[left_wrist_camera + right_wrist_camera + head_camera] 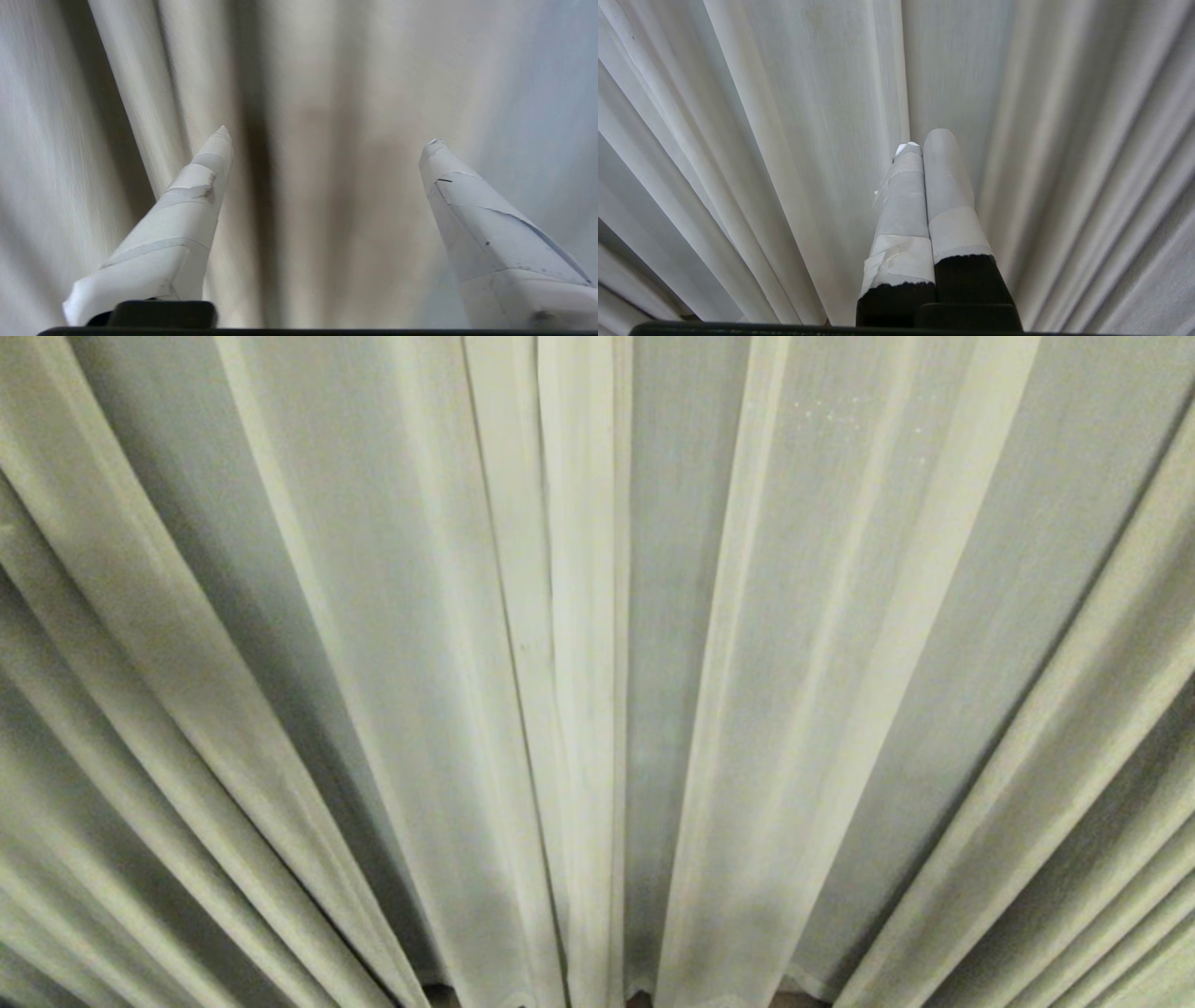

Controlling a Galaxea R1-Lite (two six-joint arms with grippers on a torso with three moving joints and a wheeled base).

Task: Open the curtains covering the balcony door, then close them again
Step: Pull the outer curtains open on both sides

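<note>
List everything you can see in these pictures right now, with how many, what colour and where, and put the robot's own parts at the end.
curtains: cream-white pleated fabric, drawn shut across the whole head view and filling both wrist views; how many panels cannot be told for sure.
floor: a thin dark sliver under the hem, bottom centre of the head view.
balcony door: none visible, hidden behind the fabric.
left gripper: one, white-taped fingers spread wide, open, pointing at the fabric with nothing between them.
right gripper: one, white-taped over black, fingers pressed together, shut, empty, facing the fabric.
</note>
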